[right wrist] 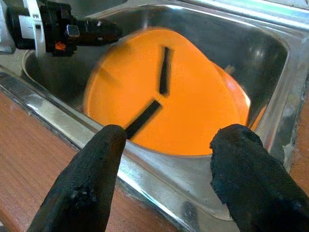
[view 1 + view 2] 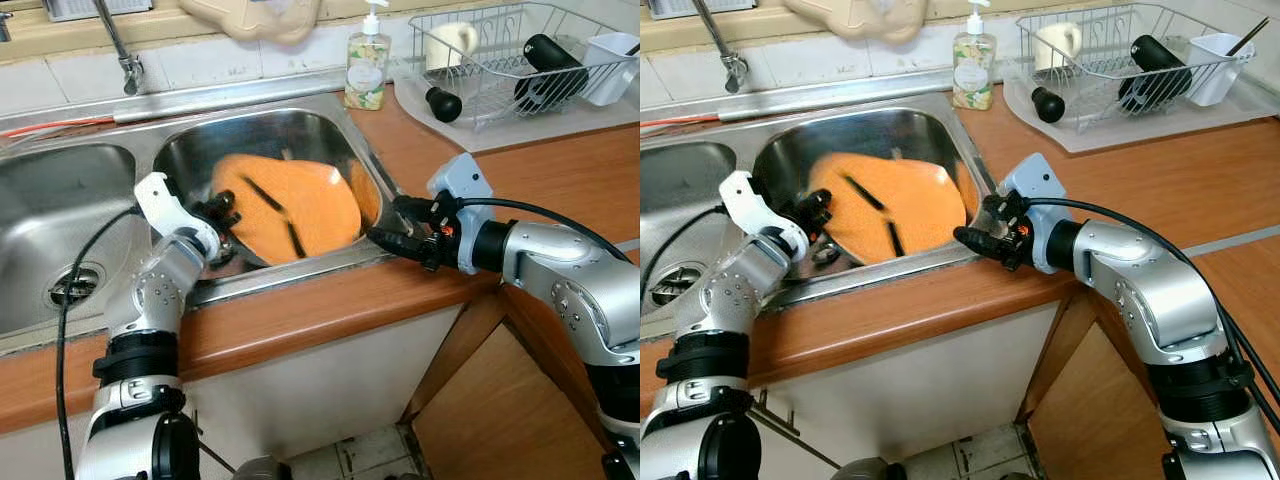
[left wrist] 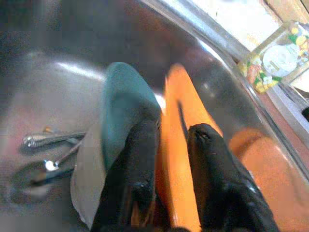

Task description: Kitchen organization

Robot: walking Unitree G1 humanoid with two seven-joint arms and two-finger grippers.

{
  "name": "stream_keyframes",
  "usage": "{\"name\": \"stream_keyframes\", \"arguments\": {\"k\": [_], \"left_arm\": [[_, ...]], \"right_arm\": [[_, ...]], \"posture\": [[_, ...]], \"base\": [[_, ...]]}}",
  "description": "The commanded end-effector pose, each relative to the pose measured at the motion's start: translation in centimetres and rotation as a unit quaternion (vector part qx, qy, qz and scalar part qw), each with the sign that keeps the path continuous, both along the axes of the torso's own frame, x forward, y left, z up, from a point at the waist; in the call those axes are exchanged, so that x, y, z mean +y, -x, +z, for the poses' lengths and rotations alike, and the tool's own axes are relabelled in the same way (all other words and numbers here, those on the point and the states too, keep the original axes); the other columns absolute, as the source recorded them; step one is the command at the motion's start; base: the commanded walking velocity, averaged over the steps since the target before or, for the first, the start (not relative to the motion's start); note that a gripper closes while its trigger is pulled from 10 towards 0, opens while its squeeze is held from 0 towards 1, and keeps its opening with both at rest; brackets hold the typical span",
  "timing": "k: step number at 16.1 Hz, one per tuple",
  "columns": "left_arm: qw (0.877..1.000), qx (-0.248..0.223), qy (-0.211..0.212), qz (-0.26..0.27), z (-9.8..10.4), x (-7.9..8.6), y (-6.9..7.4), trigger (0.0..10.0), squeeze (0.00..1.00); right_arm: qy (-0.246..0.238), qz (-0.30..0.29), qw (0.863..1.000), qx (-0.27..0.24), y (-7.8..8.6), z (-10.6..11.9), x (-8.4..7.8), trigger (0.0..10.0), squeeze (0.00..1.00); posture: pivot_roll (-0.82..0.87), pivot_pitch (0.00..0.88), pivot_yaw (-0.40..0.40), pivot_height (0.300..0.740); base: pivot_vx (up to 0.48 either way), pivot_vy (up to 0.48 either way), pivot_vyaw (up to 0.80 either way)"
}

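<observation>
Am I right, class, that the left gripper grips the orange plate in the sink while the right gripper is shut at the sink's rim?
Not quite. The right gripper is open at the sink rim, as the right wrist view shows. The left gripper does grip the orange plate.

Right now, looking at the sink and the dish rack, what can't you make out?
- Orange plate: blurred in the right wrist view; the left gripper covers part of its rim.
- Utensils on the sink floor: dim and blurred, type unclear.
- Beige object above the faucet: cut by the top edge.
- Dish rack: cut off at right.
</observation>
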State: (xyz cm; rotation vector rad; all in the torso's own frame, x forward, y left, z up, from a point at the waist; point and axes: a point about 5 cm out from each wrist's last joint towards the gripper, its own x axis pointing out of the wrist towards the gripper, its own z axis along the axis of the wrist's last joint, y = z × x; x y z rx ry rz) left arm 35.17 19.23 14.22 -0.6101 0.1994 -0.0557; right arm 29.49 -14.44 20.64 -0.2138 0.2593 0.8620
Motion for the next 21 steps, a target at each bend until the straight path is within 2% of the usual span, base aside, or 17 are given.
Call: {"name": "stream_keyframes", "arguments": {"k": [1,2,3,4,6,8,9,11,12,13,14,15,16,17,19,21], "left_arm": [[1.0,-0.008,-0.026,0.005,0.8,0.4,-0.3,10.0,1.0],[0.999,-0.007,-0.034,0.005,0.8,0.7,-0.2,10.0,1.0],[0.998,-0.009,-0.056,0.007,0.9,1.0,-0.1,10.0,1.0],[0.995,-0.019,-0.1,0.002,1.3,1.5,0.1,10.0,1.0],[0.984,-0.065,-0.165,-0.021,2.8,1.9,0.7,10.0,1.0],[0.972,-0.105,-0.206,-0.04,4.2,1.7,1.6,10.0,1.0],[0.965,-0.127,-0.224,-0.043,5.0,1.4,2.4,10.0,1.0],[0.962,-0.121,-0.24,-0.041,5.0,1.0,3.3,10.0,1.0],[0.955,-0.129,-0.264,-0.038,4.9,0.4,4.2,10.0,1.0],[0.958,-0.129,-0.256,-0.027,4.7,-0.1,4.8,10.0,1.0],[0.967,-0.115,-0.227,-0.034,4.1,-0.5,5.5,10.0,0.93],[0.966,-0.101,-0.235,-0.038,3.5,-0.9,6.5,10.0,0.11],[0.965,-0.104,-0.238,-0.045,3.3,-1.1,6.9,10.0,0.11],[0.964,-0.121,-0.23,-0.061,3.1,-1.6,7.7,10.0,0.0],[0.966,-0.117,-0.228,-0.037,2.1,-2.0,8.5,10.0,0.0],[0.962,-0.109,-0.249,-0.031,1.7,-2.7,9.0,10.0,0.0]], "right_arm": [[0.011,0.008,1.0,-0.01,0.3,0.0,0.1,10.0,0.0],[0.011,0.01,1.0,-0.011,0.4,0.0,0.1,10.0,0.0],[0.01,0.011,1.0,-0.011,0.5,-0.1,0.1,10.0,0.08],[-0.004,-0.009,1.0,-0.012,0.2,0.0,0.1,10.0,1.0],[-0.011,-0.05,0.998,-0.024,-0.3,0.4,-0.2,10.0,1.0],[-0.022,-0.102,0.99,-0.089,-0.6,1.1,-0.1,10.0,1.0],[-0.028,-0.152,0.98,-0.124,-0.7,1.3,0.0,10.0,1.0],[-0.055,-0.18,0.975,-0.113,-0.4,1.2,0.5,10.0,1.0],[-0.082,-0.201,0.97,-0.105,0.0,0.9,0.9,10.0,1.0],[-0.089,-0.204,0.969,-0.107,0.3,0.7,1.1,10.0,1.0],[-0.091,-0.221,0.964,-0.12,0.6,0.5,1.1,10.0,1.0],[-0.084,-0.242,0.958,-0.132,1.2,-0.1,1.1,10.0,1.0],[-0.081,-0.246,0.957,-0.131,1.5,-0.5,1.2,10.0,1.0],[-0.083,-0.25,0.953,-0.149,2.1,-0.9,1.3,10.0,1.0],[-0.094,-0.265,0.951,-0.13,3.1,-1.9,1.4,10.0,1.0],[-0.099,-0.283,0.945,-0.13,3.7,-2.3,1.3,10.0,1.0]], "posture": [[-0.02,0.0,0.077,0.74],[-0.02,0.0,0.077,0.74],[-0.02,0.0,0.077,0.74],[-0.02,0.0,0.076,0.74],[-0.02,0.0,0.079,0.74],[-0.02,0.0,0.085,0.74],[-0.02,0.0,0.086,0.74],[-0.02,0.0,0.085,0.74],[-0.02,0.0,0.084,0.74],[-0.03,0.0,0.082,0.74],[-0.03,0.0,0.081,0.74],[-0.03,0.0,0.08,0.74],[-0.03,0.0,0.082,0.74],[-0.04,0.0,0.087,0.74],[-0.04,0.0,0.091,0.74],[-0.04,0.0,0.091,0.74]], "base": [[0.0,0.0,0.0],[0.0,0.0,0.0],[0.0,0.0,0.0],[0.0,0.0,0.0],[0.0,0.0,0.0],[0.0,0.0,0.0],[0.0,0.0,0.0],[0.0,0.0,0.0],[0.0,0.0,0.0],[0.0,0.0,0.0],[0.0,0.0,0.8],[0.0,0.0,0.8],[0.0,0.0,0.8],[0.0,0.0,0.8],[0.0,0.0,0.8],[0.0,0.0,0.8]]}}
